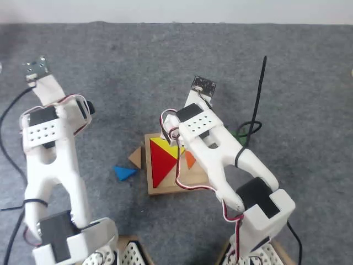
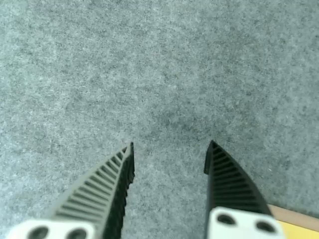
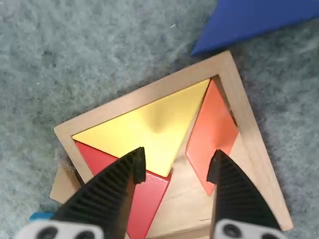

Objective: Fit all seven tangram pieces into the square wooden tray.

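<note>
1. High view: two arms stand over one grey carpet (image 1: 287,72). The left arm (image 1: 52,165) is at the left of the frame and the right arm (image 1: 220,160) is at the centre.
2. One square wooden tray (image 1: 168,189) lies at the middle of the frame, partly under the right arm.
3. Three pieces sit inside the tray.
   - One yellow triangle (image 3: 144,124) has its long side along a tray wall.
   - One red triangle (image 1: 159,164) touches the yellow one.
   - One orange piece (image 3: 212,129) lies beside the yellow triangle, against the neighbouring wall.
   - Some bare wooden floor shows between the red and orange pieces.
4. Four pieces lie outside the tray on the carpet.
   - One tan piece (image 1: 135,156) is right beside the tray's left wall in the high view.
   - One small blue triangle (image 1: 124,173) is just left of and below the tan piece.
   - One larger blue piece (image 3: 259,20) shows in the right wrist view, just off a tray corner.
   - One green piece (image 1: 239,134) is to the right of the tray, mostly hidden behind the right arm.
5. The right gripper (image 3: 177,157) hangs above the tray. Its two ribbed fingers are spread apart with nothing between them, over the spot where the yellow, red and orange pieces meet.
6. The left gripper (image 2: 169,147) is also released. Its two fingers are parted over bare carpet and grasp nothing. In the high view the left arm is well apart from the tray.
</note>
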